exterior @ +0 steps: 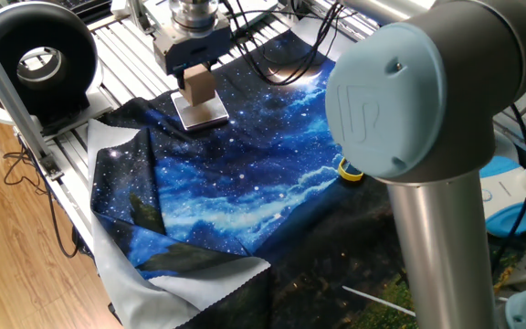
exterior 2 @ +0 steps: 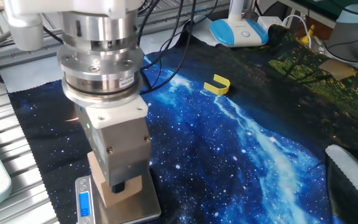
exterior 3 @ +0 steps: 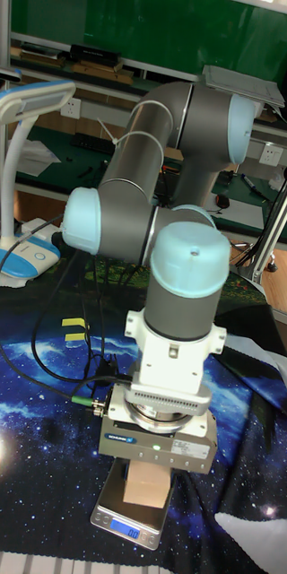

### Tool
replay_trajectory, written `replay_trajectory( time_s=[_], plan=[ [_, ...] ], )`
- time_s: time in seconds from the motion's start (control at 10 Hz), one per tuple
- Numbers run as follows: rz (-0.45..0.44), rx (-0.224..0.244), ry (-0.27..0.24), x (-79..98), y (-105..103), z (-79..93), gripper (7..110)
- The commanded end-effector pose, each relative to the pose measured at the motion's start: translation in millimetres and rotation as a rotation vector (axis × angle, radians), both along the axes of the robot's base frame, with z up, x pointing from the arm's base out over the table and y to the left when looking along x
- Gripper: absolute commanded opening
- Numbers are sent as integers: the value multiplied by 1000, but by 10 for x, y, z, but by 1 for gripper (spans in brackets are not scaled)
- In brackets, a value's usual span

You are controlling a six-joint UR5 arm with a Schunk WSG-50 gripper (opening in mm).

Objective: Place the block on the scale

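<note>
gripper: the gripper holds the block between its two fingers, closed on the side faces; it hangs straight down over the scale.
block: the light wooden cube sits in the fingers directly above the scale, over the metal platform and near its middle; in the tall fixed view its bottom looks at the platform or just over it.
scale: flat and square, it lies on the star-pattern cloth near the edge by the metal slats, with the blue display strip turned to the front edge.
step in hand: i judge this is the last lowering and the release.
how to do it well: keep the cube level and over the middle of the platform, bring it down until the whole bottom face rests, then open the fingers only a little and lift straight up, so that the cube is not dragged or tipped and the light scale does not slide on the cloth.
risk: if a finger sticks to a face when it opens, the cube can turn or shift toward an edge.
hidden: the gripper body covers the upper part of the cube, and contact between cube and platform cannot be confirmed in any view.
hard to make out: the numbers on the display are too small to read except in the tall fixed view.
other things: a yellow clip lies well apart on the cloth.
</note>
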State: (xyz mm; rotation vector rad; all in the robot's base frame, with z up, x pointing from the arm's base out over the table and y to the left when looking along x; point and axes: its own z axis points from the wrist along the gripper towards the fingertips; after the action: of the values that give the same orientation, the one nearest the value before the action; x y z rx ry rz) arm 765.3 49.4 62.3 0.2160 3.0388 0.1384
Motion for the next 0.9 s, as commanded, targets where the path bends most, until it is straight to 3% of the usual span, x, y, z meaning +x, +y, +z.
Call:
replay_trajectory(
  time_s=[0.0,0.1,0.3,0.6,0.8],
  plan=[
    [-85,93,-60,174,66,44,7],
    [-138,79,-69,229,22,28,7],
    [-175,-42,-58,223,-293,-53,7],
    [-176,-3,28,25,-186,-89,7],
    [-177,9,30,28,-123,-97,7]
  ],
)
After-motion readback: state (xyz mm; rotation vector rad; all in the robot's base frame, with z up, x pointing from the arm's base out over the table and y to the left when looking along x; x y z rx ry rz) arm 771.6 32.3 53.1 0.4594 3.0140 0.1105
